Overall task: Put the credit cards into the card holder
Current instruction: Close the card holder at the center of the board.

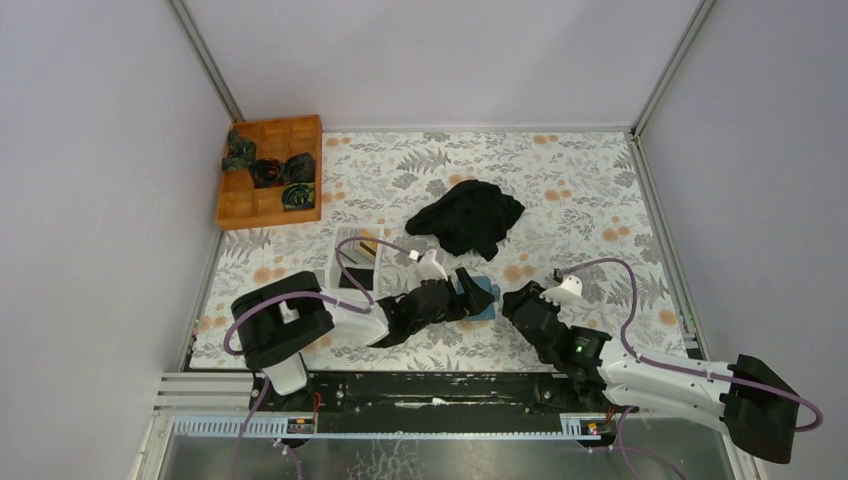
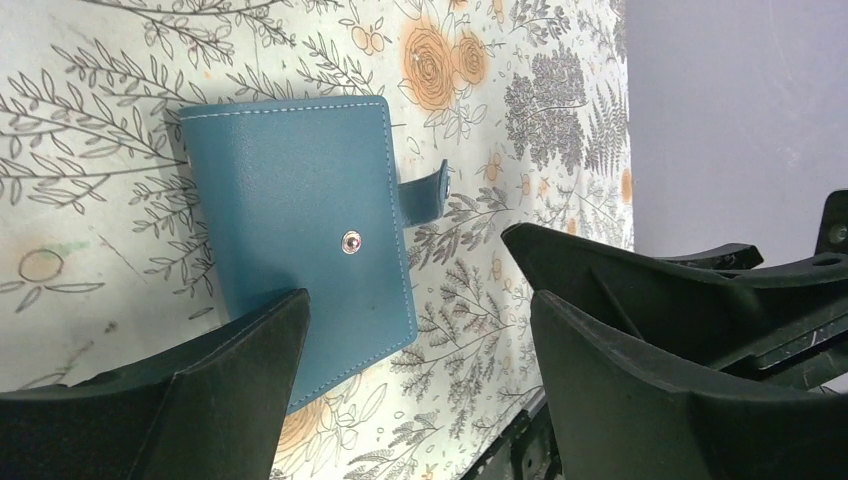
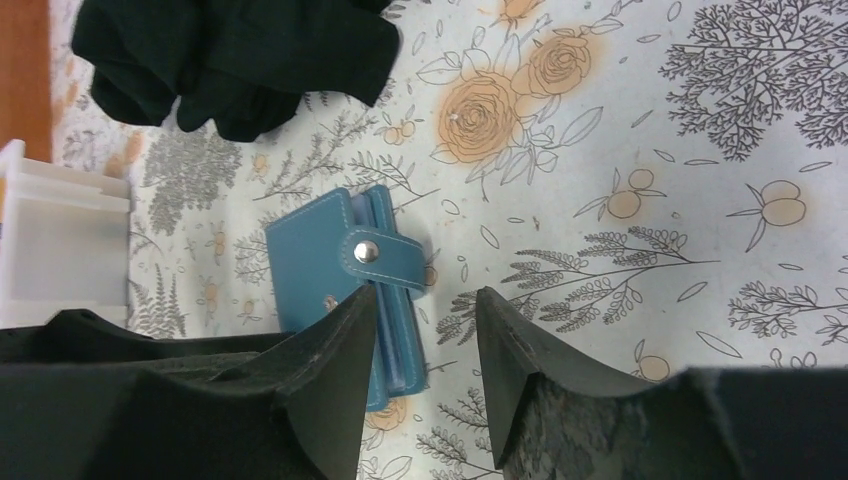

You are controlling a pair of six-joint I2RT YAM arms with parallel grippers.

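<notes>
The teal card holder (image 1: 484, 299) lies folded on the flowered mat between my two grippers. In the left wrist view the card holder (image 2: 300, 220) shows its snap stud and a loose strap tab (image 2: 428, 194). My left gripper (image 2: 420, 335) is open, one finger over the holder's near corner. In the right wrist view the holder (image 3: 315, 265) gapes slightly at its edge, and my right gripper (image 3: 425, 325) is open just beside that edge. A black card (image 1: 352, 279) seems to lie in the white tray (image 1: 341, 250). I cannot make out any pale cards.
A black cloth (image 1: 467, 217) lies bunched just behind the holder and also shows in the right wrist view (image 3: 240, 55). A wooden compartment box (image 1: 268, 205) with dark rolled items stands at the back left. The white tray's wall (image 3: 60, 240) is to the holder's left.
</notes>
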